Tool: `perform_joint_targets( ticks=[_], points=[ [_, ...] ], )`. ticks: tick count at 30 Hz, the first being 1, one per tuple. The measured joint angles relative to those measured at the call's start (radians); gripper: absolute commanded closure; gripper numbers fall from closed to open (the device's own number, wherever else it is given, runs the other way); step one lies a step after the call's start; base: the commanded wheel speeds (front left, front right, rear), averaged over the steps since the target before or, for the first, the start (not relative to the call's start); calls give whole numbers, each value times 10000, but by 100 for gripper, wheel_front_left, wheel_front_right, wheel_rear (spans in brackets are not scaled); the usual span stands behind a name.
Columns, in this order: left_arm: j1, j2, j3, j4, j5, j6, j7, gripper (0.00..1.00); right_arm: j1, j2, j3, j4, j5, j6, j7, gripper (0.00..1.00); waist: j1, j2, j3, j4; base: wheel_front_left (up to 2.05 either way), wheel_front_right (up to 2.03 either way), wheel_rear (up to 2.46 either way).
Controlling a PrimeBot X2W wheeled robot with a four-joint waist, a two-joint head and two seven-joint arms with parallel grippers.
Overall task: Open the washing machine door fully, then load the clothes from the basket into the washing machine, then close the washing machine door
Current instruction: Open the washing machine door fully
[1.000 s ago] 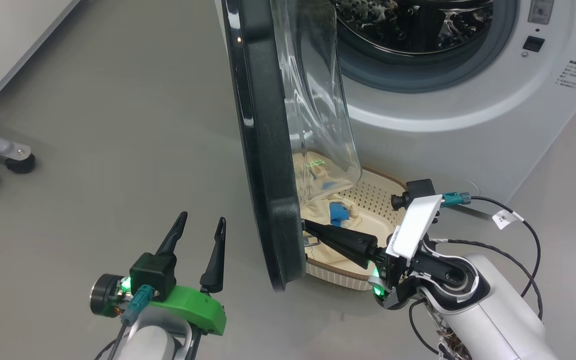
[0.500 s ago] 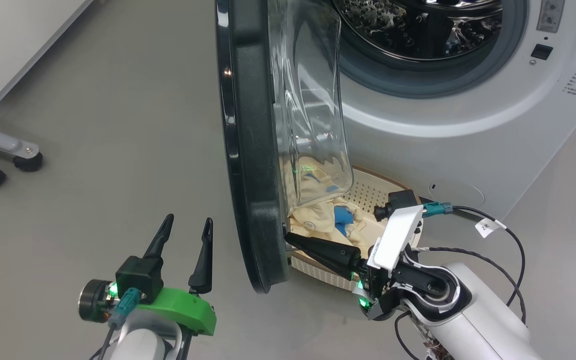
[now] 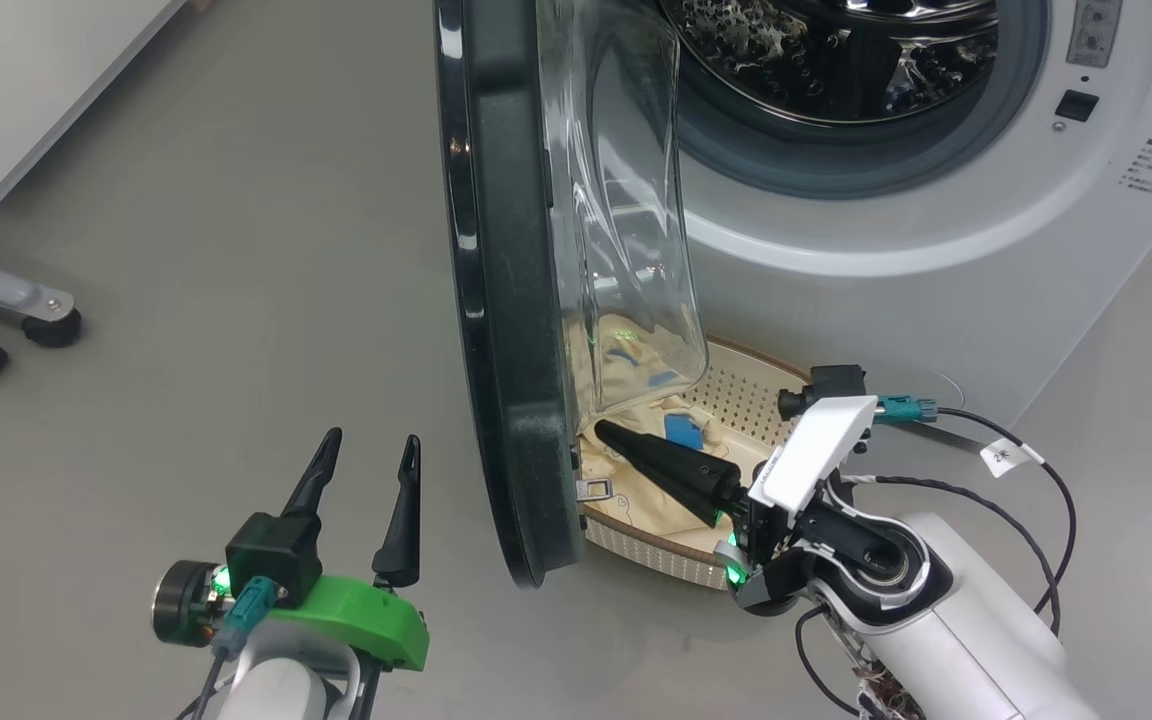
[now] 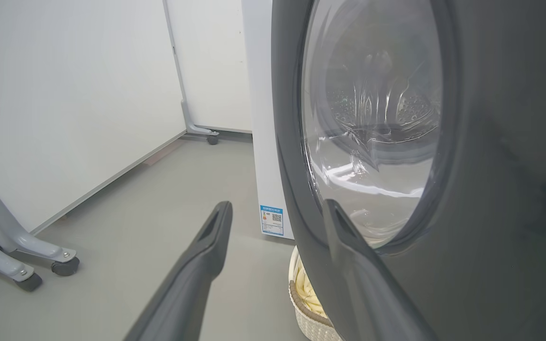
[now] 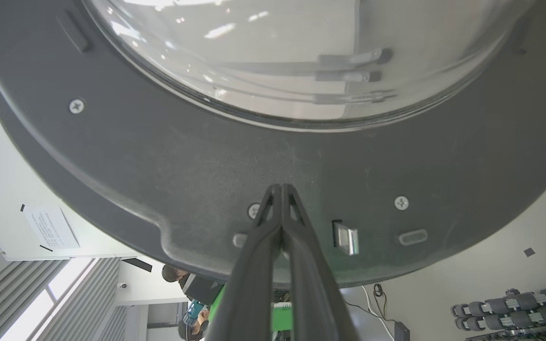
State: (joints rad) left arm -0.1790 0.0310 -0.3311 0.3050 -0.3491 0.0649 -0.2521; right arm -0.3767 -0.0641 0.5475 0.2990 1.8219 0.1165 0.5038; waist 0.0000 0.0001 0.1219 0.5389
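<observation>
Door [image 3: 506,300] status: standing about square to the washer [image 3: 936,230] front, edge-on to the head camera. It is open but, in our judgement, not yet fully.

Right claw [image 3: 604,430] is shut tight, fingers pressed together with nothing between them. Its tip is slightly clear of the door's dark inner rim, just beside the metal latch [image 5: 346,237] and below the glass bulge.

Left claw [image 3: 373,440] is spread wide and empty, on the door's outer side, near the lower edge but apart from it.

Basket [image 3: 636,545] sits on the floor just before the washer, on the door's inner side. The clothes [image 3: 636,495] are heaped in it under the right claw's fingers.

Recommendations:
- We would push with the shut tip on the flat plastic of the rim — not on the glass, not on the latch.
- We would follow the hinge's arc, so that the tip does not skid off the edge.
- We would hold the fingers above the clothes, since fabric could snag and drag the basket.
- The left claw lies, we judge, in the door's outward path — it should be drawn aside first.
- Loading should wait until the door reaches its stop.
</observation>
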Motion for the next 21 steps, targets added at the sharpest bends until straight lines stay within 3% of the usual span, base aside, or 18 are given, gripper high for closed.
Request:
perform_joint_targets(
  ticks=[9,10,11,12,13,21],
  points=[
    [190,2,245,23,67,4,0,0,0,12,-961,-477,-46,46,-844,100,0,0,-144,-158,0,0,0],
    [229,8,268,44,79,4,0,0,6,12,-1154,-583,-100,46,-1028,94,0,0,-166,-196,0,0,0],
    [251,8,284,56,81,4,0,0,29,8,-1340,-706,-115,46,-1156,61,0,0,-196,-230,0,0,0],
    [269,8,307,54,113,4,0,0,67,-8,-1517,-836,-130,46,-1304,20,0,0,-224,-266,0,0,0],
    [289,10,332,58,151,4,0,0,133,-38,-1693,-966,-263,48,-1522,0,0,0,-250,-307,0,0,0],
    [407,36,541,82,171,8,0,0,897,-989,-2343,-1546,-1852,46,-2773,0,0,0,-485,-630,0,0,0]
  ],
)
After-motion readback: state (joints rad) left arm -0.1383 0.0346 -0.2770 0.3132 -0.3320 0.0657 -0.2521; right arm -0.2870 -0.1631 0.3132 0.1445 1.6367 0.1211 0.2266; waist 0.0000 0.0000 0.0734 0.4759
